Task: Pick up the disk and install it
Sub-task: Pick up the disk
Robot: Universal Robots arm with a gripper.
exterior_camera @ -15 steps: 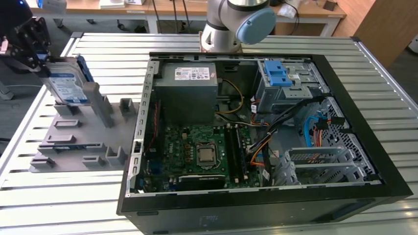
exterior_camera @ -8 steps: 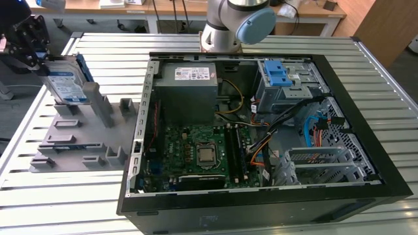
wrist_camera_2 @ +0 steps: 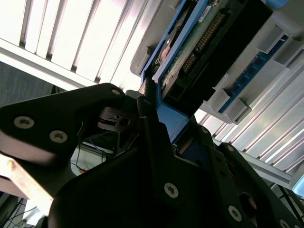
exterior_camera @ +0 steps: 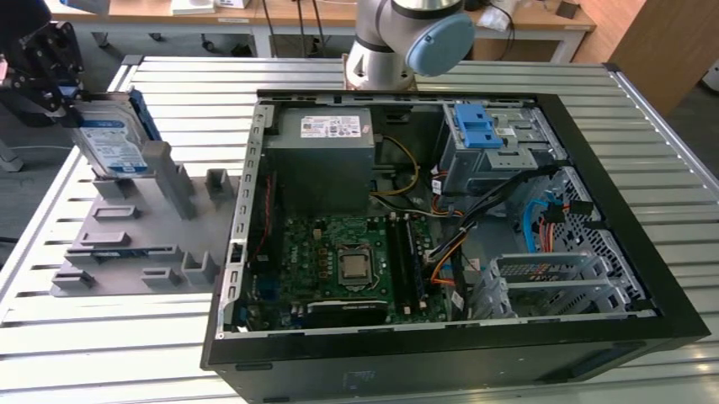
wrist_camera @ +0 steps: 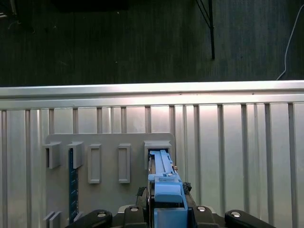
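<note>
Bright even room light, glare on table slats (wrist_camera_2: 71, 38), soft shadows

The disk (exterior_camera: 113, 145) has a silvery metal body, a glossy label and a smooth blue plastic bracket (wrist_camera: 167, 190). The end effector (exterior_camera: 67, 97) is matt black. The grey holder (exterior_camera: 135, 244) looks like matt plastic, and the table (exterior_camera: 113, 337) is ribbed, shiny metal.

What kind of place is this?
Probably a robotics lab workbench: a robot arm, an open computer case on a slatted metal table, and a grey parts fixture beside it.
</note>
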